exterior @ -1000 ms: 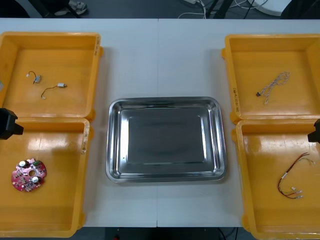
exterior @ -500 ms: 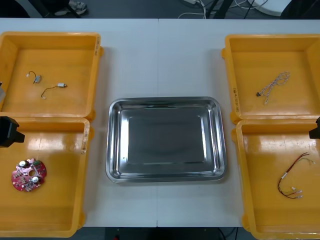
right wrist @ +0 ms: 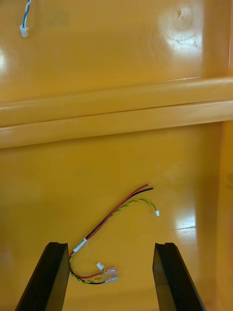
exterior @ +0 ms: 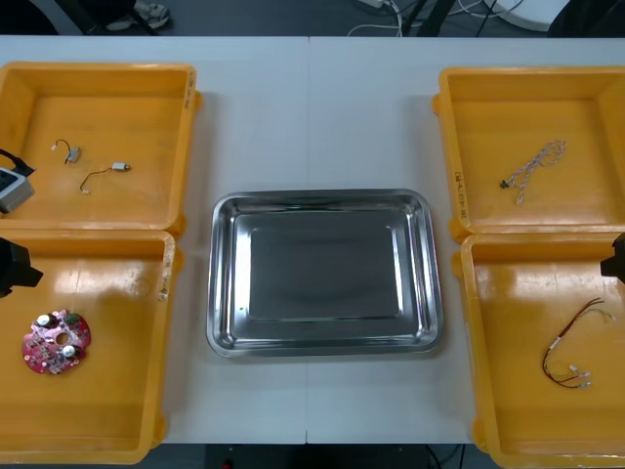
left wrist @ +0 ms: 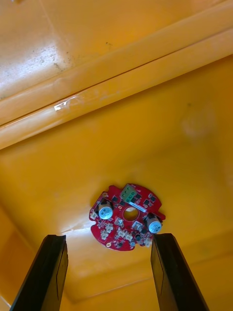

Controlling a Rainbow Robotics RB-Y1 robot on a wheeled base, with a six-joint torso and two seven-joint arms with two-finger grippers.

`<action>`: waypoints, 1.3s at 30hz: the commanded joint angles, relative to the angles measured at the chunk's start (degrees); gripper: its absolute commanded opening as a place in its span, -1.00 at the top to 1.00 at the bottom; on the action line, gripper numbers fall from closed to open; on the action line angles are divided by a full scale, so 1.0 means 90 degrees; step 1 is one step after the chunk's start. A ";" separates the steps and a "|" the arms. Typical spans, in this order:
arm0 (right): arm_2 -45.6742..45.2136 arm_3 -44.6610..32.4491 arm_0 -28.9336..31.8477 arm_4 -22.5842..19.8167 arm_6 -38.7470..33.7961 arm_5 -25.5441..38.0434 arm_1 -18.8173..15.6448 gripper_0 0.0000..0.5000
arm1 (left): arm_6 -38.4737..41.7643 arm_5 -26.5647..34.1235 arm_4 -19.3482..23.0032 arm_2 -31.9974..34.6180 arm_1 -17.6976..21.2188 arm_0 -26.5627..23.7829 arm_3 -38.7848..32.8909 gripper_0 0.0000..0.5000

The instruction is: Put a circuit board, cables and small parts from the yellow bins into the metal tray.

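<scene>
Gaping, left gripper (left wrist: 108, 237) overlooks circuit board (left wrist: 127, 217) with green connector (left wrist: 129, 193).

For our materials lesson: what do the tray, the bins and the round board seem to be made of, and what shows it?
Tray: probably polished steel or aluminium; the bare grey surface is shiny and mirrors light.
Bins: likely moulded plastic, glossy yellow, with rounded rims and soft glare.
Board: apparently a rigid red-coated circuit laminate carrying small metal-capped components.

Round red circuit board (left wrist: 127, 216) with a green block, ahead of black fingers (left wrist: 51, 272); yellow bins (exterior: 107, 107); shiny silver tray (exterior: 322, 274); red, black and seemingly yellow-green cable (right wrist: 114, 214).
</scene>
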 commanded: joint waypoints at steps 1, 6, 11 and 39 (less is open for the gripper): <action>-0.0224 -0.0119 0.0346 0.0137 -0.0375 -0.0174 0.0224 -1.00 | -0.0183 -0.0051 0.0080 -0.0180 0.0575 0.0044 -0.0020 -1.00; -0.0224 -0.0139 0.0473 0.0078 -0.1088 -0.0184 0.0468 -1.00 | -0.0642 -0.0247 0.0119 -0.0385 0.0819 0.0044 -0.0020 -1.00; -0.0224 -0.0149 0.0609 0.0147 -0.1205 -0.0232 0.0673 -1.00 | -0.1032 -0.0491 0.0207 -0.0502 0.0975 0.0054 -0.0020 -1.00; -0.0215 -0.0149 0.1127 0.0938 -0.1694 -0.0467 0.1962 -1.00 | -0.2936 -0.2297 0.0959 -0.0834 0.1688 0.1089 -0.0011 -1.00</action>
